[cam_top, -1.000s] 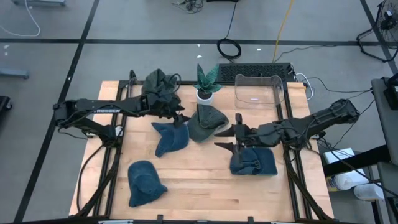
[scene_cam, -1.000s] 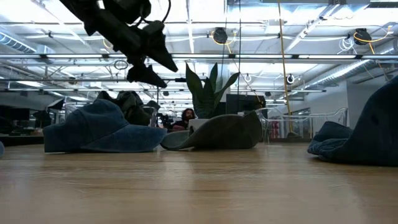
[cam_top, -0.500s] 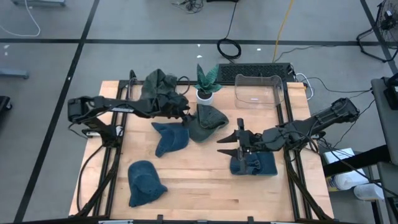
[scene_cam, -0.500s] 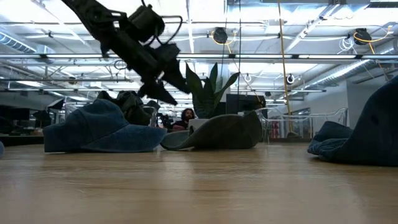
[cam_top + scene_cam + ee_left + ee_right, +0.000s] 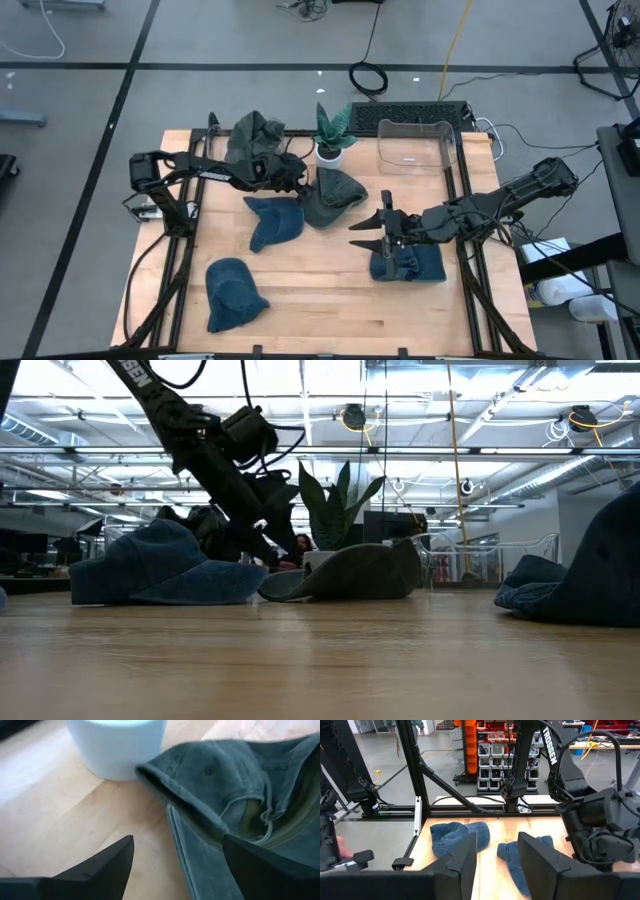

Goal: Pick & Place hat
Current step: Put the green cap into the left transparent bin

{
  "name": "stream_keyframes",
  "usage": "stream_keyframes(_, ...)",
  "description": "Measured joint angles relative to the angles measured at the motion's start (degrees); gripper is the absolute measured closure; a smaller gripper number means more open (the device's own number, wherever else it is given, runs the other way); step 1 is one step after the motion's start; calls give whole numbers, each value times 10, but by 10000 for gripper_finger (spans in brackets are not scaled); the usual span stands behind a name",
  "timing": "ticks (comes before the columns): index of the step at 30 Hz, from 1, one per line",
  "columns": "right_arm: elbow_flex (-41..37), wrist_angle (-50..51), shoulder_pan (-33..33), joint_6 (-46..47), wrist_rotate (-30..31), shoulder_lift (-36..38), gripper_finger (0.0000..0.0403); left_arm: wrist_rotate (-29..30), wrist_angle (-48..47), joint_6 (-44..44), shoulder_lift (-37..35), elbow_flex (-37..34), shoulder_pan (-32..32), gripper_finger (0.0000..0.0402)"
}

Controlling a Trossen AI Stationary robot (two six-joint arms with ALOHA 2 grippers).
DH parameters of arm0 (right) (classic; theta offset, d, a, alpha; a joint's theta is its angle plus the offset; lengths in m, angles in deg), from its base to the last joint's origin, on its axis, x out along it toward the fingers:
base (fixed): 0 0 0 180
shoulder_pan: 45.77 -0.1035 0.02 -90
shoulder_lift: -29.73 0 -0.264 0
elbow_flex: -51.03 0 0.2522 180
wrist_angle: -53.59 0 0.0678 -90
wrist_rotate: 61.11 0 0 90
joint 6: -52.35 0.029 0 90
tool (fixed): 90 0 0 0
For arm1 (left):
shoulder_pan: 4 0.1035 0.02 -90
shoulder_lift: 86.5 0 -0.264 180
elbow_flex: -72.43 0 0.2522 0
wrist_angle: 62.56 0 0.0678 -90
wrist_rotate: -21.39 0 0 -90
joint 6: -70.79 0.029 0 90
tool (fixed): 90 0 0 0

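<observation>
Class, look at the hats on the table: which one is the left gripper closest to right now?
The olive-green hat beside the potted plant. The left gripper stands open at its brim edge; the blue hats lie farther off.

2 black jointed arms, the left arm (image 5: pixel 200 172) and right arm (image 5: pixel 500 203), carry white lettering on dark casings, looped black cables and flat, wedge-shaped black fingers (image 5: pixel 95 870).
</observation>
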Motion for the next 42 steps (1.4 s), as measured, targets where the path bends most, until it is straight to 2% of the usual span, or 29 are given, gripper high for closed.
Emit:
stream_keyframes(8, 0, -1, 0, 0, 0, 0, 273, -21, 12, -3, 47, 0, 4, 106)
stream_keyframes(15, 0, -1, 0, 0, 0, 0, 273, -108, 65, -22, 78, 1, 4, 97)
stream_keyframes(18, 0, -2, 0, 0, 0, 0, 273, -121, 67, -23, 78, 5, 4, 106)
stream_keyframes(20, 0, -1, 0, 0, 0, 0, 273, -121, 64, -23, 77, 7, 5, 127)
stream_keyframes(23, 0, 0, 0, 0, 1, 0, 273, -121, 60, -25, 77, 7, 4, 180)
stream_keyframes(27, 0, 0, 0, 0, 1, 0, 273, -126, 60, -39, 77, 7, 4, 269)
stream_keyframes(32, 0, 0, 0, 4, 1, 0, 273, -164, 73, -57, 76, 9, 4, 378)
stream_keyframes(34, 0, 0, 0, 4, 1, 0, 273, -179, 84, -59, 76, 9, 4, 388)
stream_keyframes(36, 0, 0, 0, 4, 1, 0, 273, -192, 90, -70, 70, 8, 3, 382)
stream_keyframes(42, 0, -2, 0, 4, 2, 0, 273, -192, 104, -55, 28, 8, -19, 393)
